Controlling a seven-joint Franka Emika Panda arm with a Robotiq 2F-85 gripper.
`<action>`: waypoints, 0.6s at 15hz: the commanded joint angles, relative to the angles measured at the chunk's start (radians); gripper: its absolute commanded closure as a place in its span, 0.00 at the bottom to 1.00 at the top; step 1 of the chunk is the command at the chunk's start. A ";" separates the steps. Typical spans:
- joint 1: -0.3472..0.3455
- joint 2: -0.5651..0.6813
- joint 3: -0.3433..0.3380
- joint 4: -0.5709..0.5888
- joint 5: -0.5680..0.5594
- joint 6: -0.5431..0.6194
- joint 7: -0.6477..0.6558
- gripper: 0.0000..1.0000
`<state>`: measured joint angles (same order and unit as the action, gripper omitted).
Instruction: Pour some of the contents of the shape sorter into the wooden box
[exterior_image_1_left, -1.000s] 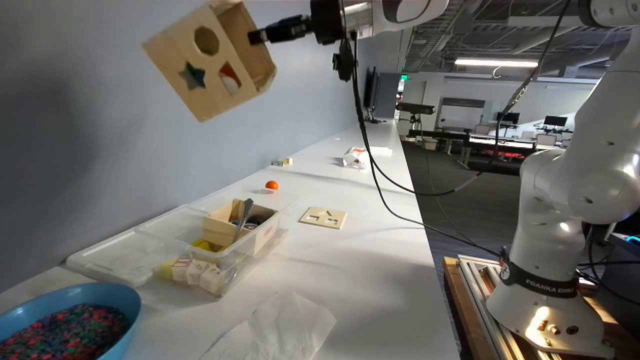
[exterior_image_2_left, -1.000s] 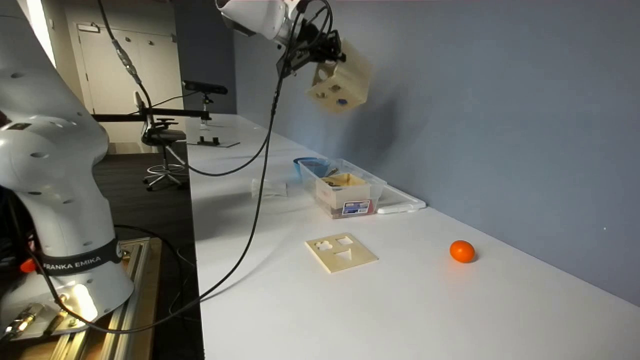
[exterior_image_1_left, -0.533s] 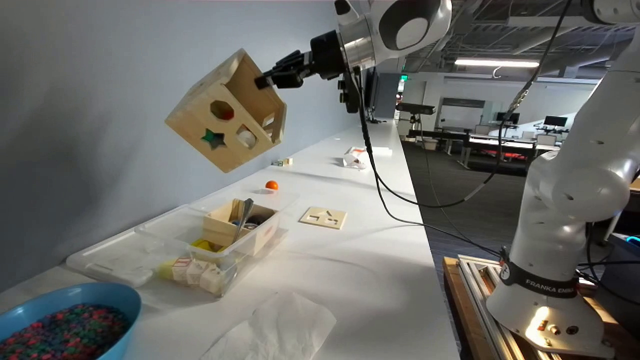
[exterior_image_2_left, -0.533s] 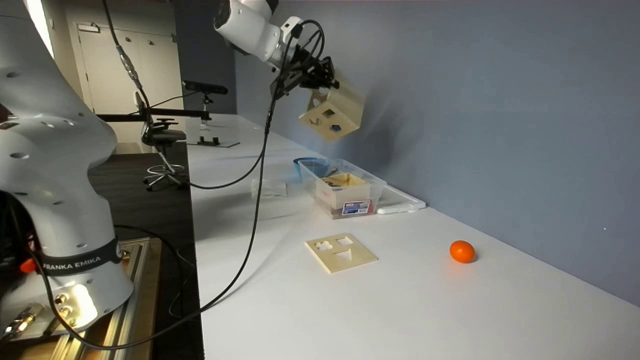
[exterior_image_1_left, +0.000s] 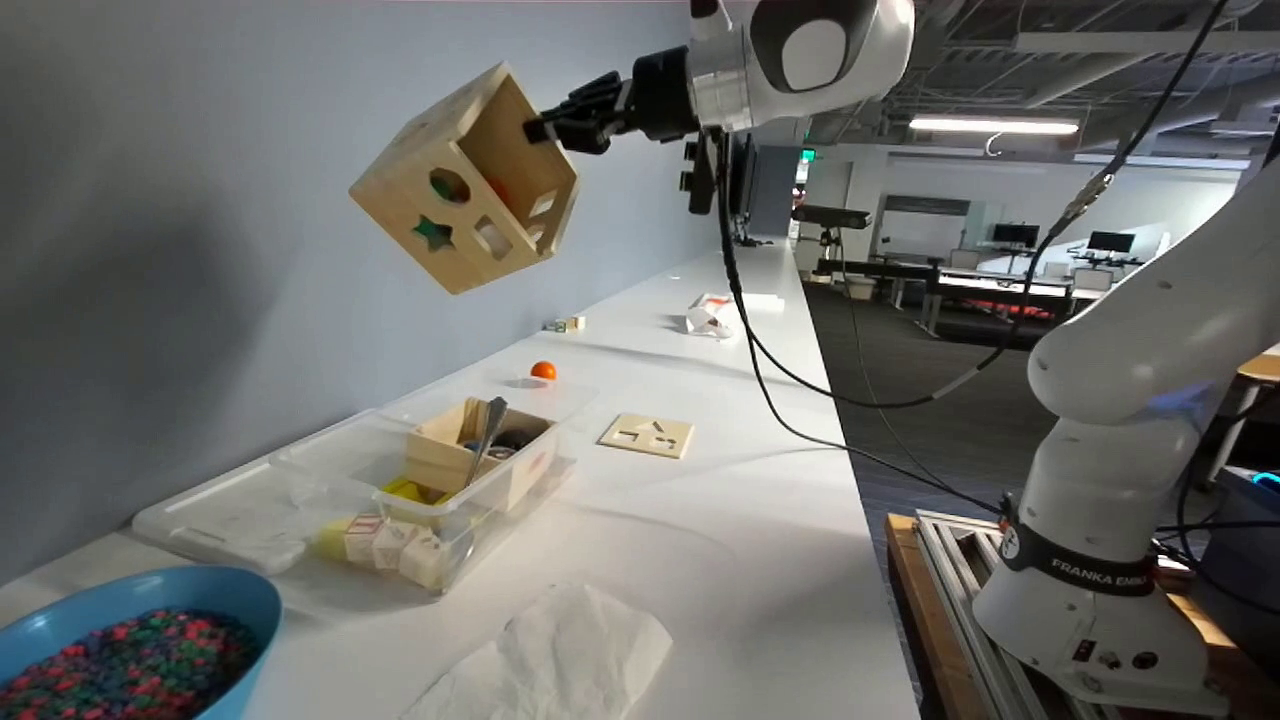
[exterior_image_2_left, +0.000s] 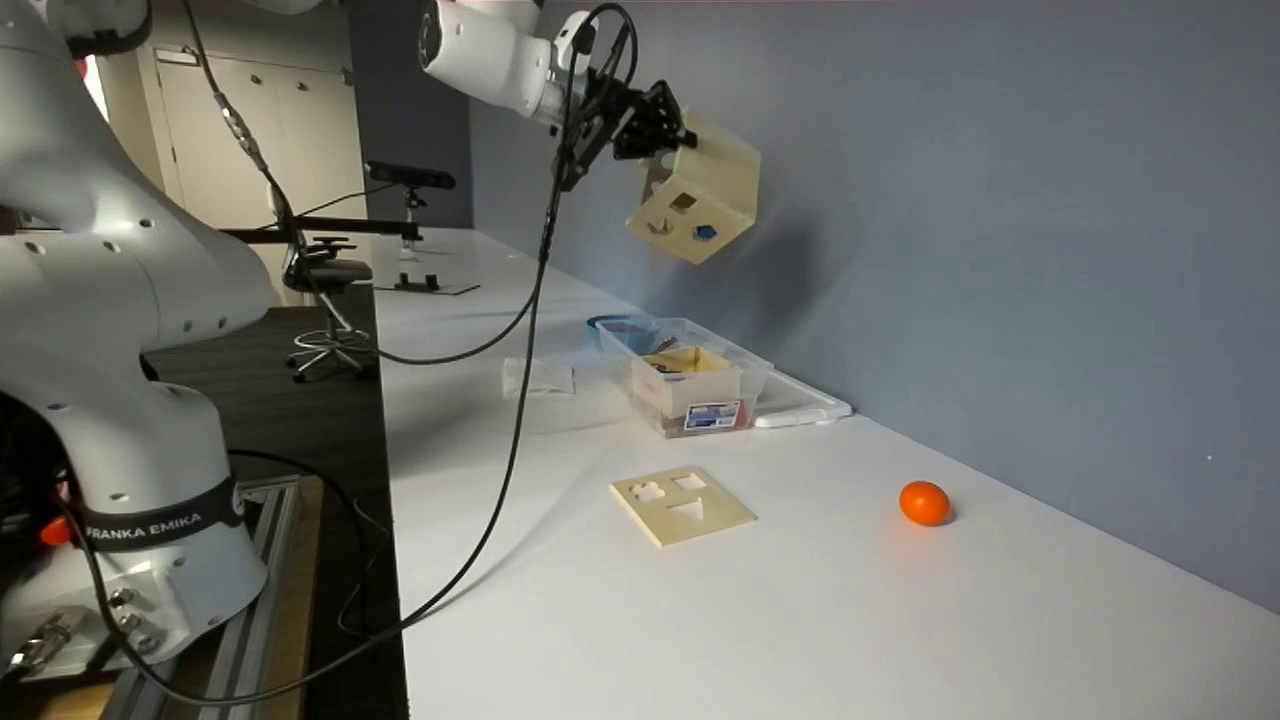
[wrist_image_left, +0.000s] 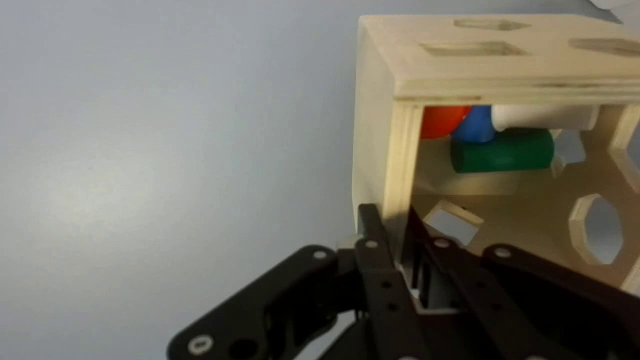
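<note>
The shape sorter (exterior_image_1_left: 465, 213) is a light wooden cube with cut-out holes and one open side. It is tilted in the air, above the clear bin in the picture, and also shows in an exterior view (exterior_image_2_left: 730, 175) and in the wrist view (wrist_image_left: 374, 125). My gripper (wrist_image_left: 391, 212) is shut on the wall at its open side, one finger inside and one outside. Inside lie red (wrist_image_left: 442, 121), blue (wrist_image_left: 474, 126), green (wrist_image_left: 505, 151) and white (wrist_image_left: 545, 117) pieces. The wooden box (exterior_image_1_left: 437, 457) stands inside the clear bin, with a spoon-like handle and dark items in it; it shows in both exterior views (exterior_image_2_left: 700, 387).
The clear plastic bin (exterior_image_1_left: 520, 487) holds blocks too, with its lid (exterior_image_1_left: 220, 515) beside it by the wall. A blue bowl (exterior_image_1_left: 262, 610), white tissue (exterior_image_1_left: 570, 650), flat wooden board (exterior_image_1_left: 648, 436) and orange ball (exterior_image_2_left: 925, 503) are on the table. A cable (exterior_image_2_left: 520, 420) hangs from the arm.
The held sorter first dropped lower, then rose part of the way back and shifted slightly toward the right in both exterior views. Its tilt changed a little. The items on the table have not moved.
</note>
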<state>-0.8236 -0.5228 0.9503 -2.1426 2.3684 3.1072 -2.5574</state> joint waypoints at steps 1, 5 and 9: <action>-0.263 -0.242 0.174 -0.071 0.273 -0.232 -0.166 0.97; -0.414 -0.412 0.224 -0.071 0.152 -0.420 0.014 0.97; -0.484 -0.583 0.173 -0.056 0.149 -0.485 0.147 0.97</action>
<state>-1.2543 -0.9083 1.1717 -2.2025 2.5171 2.6806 -2.5562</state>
